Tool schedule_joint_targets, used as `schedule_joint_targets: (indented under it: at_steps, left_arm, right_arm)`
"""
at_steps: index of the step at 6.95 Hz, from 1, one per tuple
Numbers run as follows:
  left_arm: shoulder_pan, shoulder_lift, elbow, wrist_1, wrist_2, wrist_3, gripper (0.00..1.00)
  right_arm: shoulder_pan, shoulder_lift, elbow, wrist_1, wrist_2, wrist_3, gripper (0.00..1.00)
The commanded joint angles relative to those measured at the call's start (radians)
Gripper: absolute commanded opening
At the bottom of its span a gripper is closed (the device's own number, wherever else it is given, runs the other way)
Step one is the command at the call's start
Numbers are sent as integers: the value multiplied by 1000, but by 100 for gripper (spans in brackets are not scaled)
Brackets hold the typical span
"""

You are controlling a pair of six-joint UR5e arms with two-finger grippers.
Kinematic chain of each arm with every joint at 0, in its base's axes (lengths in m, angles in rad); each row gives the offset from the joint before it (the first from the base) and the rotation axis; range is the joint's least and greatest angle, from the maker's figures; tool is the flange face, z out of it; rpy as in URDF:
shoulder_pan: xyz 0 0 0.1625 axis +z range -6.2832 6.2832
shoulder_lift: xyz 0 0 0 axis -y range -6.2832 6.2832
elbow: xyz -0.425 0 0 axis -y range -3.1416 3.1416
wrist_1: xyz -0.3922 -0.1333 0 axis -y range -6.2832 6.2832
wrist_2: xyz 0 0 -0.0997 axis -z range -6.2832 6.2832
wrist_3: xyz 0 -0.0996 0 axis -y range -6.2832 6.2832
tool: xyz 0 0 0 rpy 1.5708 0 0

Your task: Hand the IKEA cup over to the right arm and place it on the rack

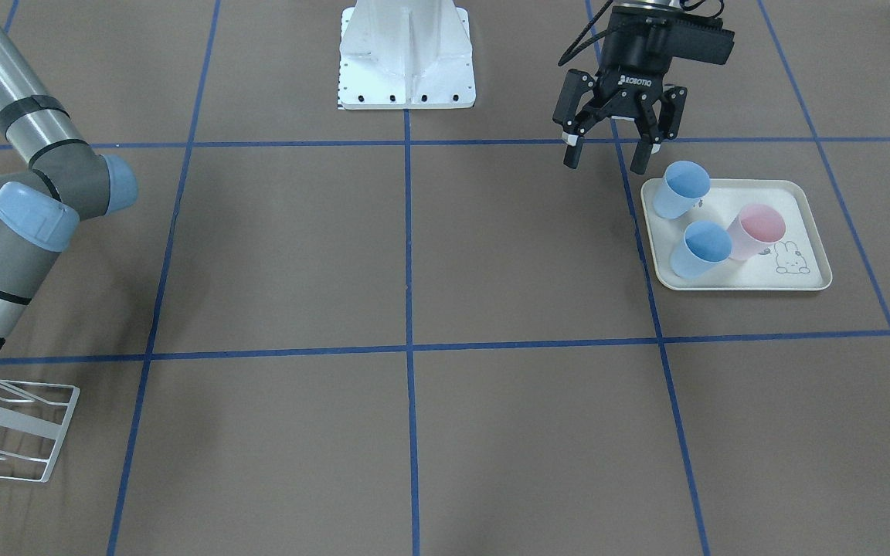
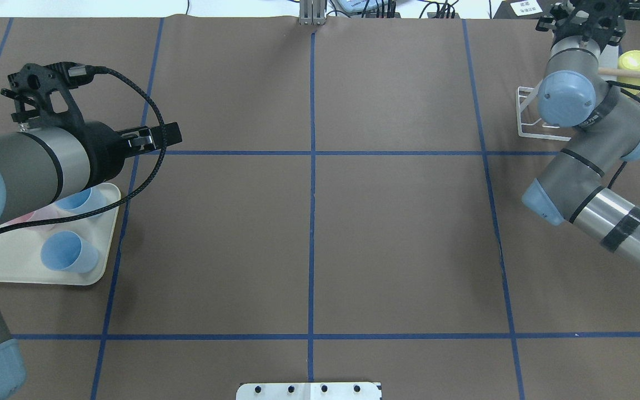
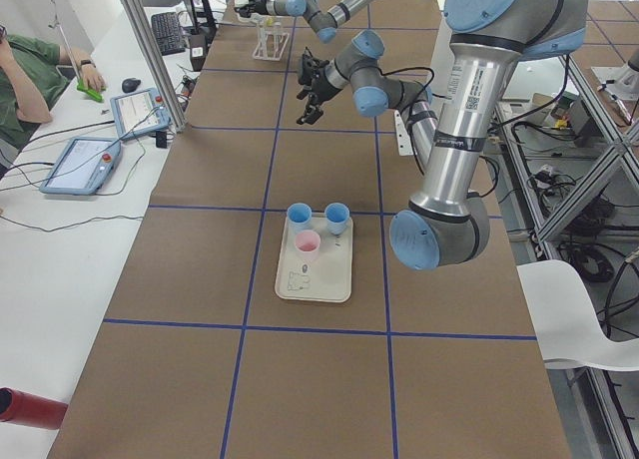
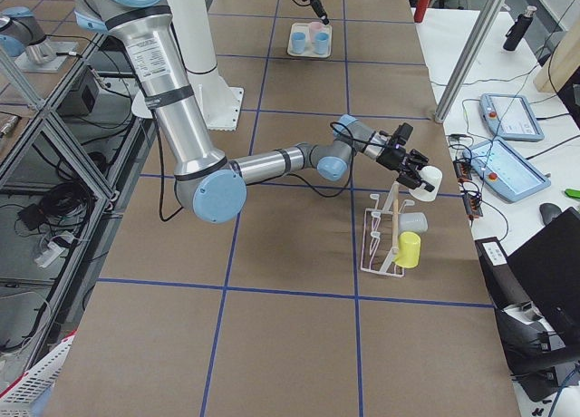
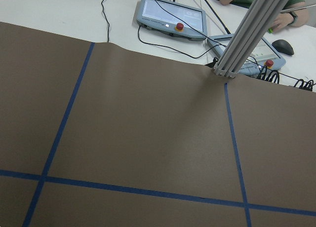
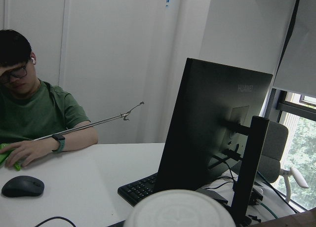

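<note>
The white cup [image 4: 426, 183] is up at the far-right end of the tabletop [image 1: 298, 255], off the surface and right at the tip of the right gripper [image 4: 413, 172]. It is level with the top of the white wire rack [image 4: 376, 240]. In the right-side view it lines up above a grey cup [image 4: 414, 222] and a yellow cup [image 4: 409, 249], both on the side of the rack where the prongs stick out, with the pale wooden dowel [image 4: 391, 213] just beside them. The right wrist camera shows only one rounded white end of the cup, low in its frame, and no fingers. The jaws are clenched on the cup, but I cannot tell whether it is seated on a prong. It is also too small to read which way its long axis points. Judging by this, the handover is done and only the seating on the rack is left, which is the right arm's job. The left gripper [image 1: 607, 161] is well apart at the opposite end, its jaws spread and empty. It hangs just beside the rabbit-print tray [image 1: 793, 205], which holds two blue cups [image 1: 684, 189] and a pink cup [image 1: 756, 232].
</note>
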Motion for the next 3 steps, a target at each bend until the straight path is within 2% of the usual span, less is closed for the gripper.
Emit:
schedule_joint_targets:
  at_steps: [1, 3]
  left_arm:
    - [0, 0, 0, 0, 0, 0, 100]
    - [0, 0, 0, -2, 0, 0, 100]
  right_arm:
    - [-12, -2, -4, 0, 0, 1, 0]
    - [-15, -17, 2, -2, 0, 1, 0]
